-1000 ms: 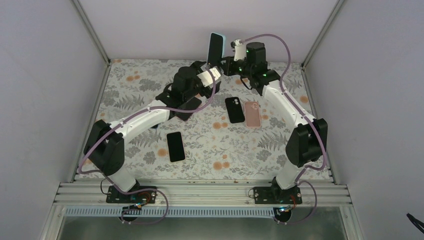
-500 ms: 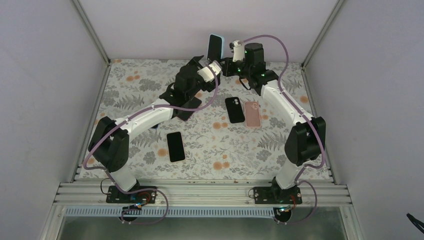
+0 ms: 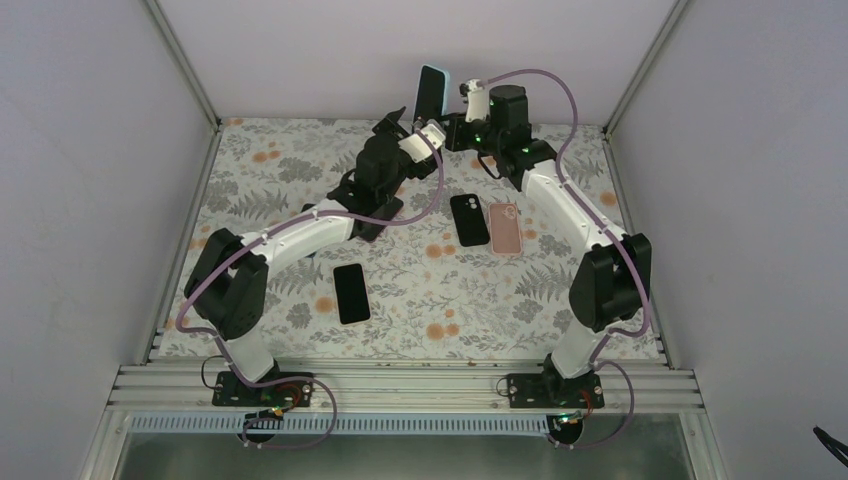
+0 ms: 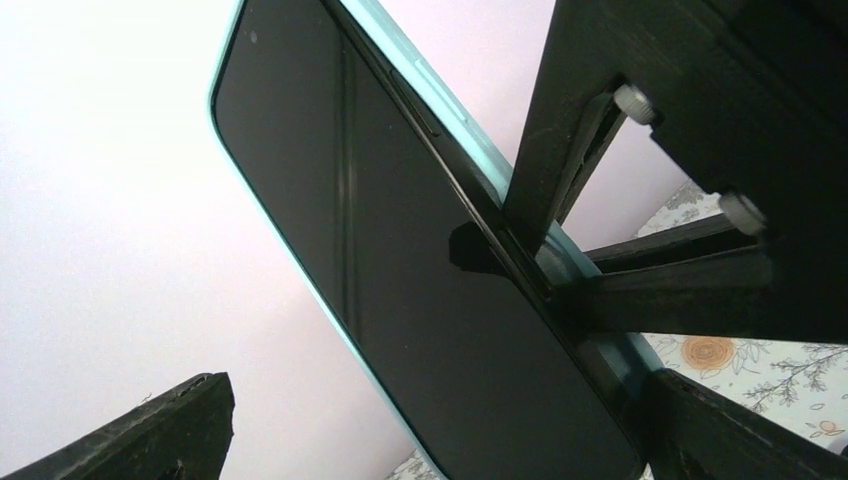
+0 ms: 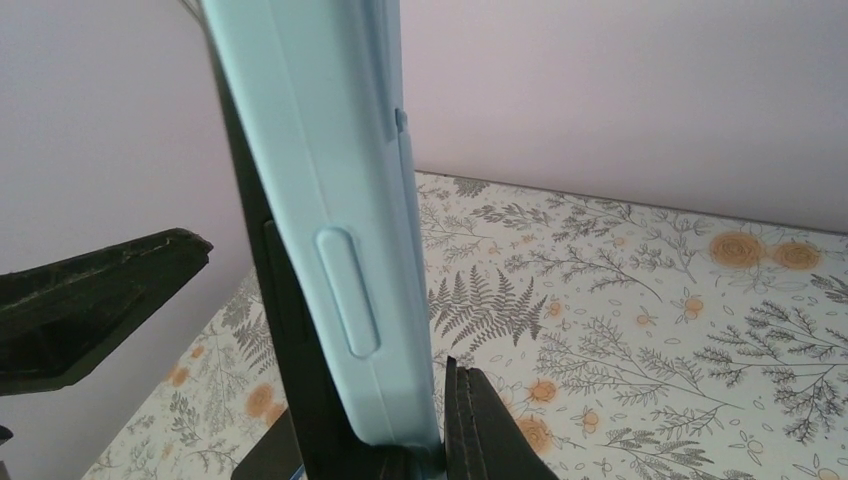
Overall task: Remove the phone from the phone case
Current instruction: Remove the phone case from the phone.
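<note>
Two end effectors meet above the far edge of your floral-patterned bench (image 3: pixel 450 300). Your right end effector (image 3: pixel 450 122) is pressed together on the lower end of the black-screened phone (image 4: pixel 400 300), which still sits in its pale blue silicone case (image 5: pixel 330 200), upright and off the bench. Your left end effector (image 3: pixel 408 124) is spread wide, just beside the screen; you cannot tell whether it touches.

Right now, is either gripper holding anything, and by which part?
The right gripper clamps the blue-cased phone upright by its lower end. The left gripper is open, holding nothing.
</note>
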Available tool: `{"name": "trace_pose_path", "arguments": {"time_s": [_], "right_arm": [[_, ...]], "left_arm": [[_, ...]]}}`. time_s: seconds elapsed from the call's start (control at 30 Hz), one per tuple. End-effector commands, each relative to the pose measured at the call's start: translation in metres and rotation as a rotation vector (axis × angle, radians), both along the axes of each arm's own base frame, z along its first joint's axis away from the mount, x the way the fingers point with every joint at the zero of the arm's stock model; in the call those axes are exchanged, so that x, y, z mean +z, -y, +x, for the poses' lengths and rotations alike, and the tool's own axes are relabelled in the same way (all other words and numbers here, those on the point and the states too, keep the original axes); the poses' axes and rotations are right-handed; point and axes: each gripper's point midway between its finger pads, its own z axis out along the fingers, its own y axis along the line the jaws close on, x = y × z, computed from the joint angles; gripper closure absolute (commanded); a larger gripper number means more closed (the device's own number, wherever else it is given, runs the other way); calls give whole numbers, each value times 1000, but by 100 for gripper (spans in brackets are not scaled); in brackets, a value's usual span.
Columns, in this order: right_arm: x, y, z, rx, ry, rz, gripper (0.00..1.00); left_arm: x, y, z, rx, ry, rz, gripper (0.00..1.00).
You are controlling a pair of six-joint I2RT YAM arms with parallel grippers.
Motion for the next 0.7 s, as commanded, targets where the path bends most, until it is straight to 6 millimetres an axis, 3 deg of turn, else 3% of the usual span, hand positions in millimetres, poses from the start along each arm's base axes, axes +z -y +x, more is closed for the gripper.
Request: {"name": "trace_pose_path", "arguments": {"time_s": [0.0,0.3,0.5,0.67], "right_arm": [[47,-18,-16,76,87,83,97],[51,-41,-42,186,11,170,97],[46,-72,-73,294,-15,183,97],[43,-84,-82,345,-37,193,97]], "left_arm": [[0,-25,15,142,38,8,1],[-2,-47,34,335,155,85,8],[-2,-56,47,377,184,67,31],[-4,-47,51,315,160,47,61]]}}
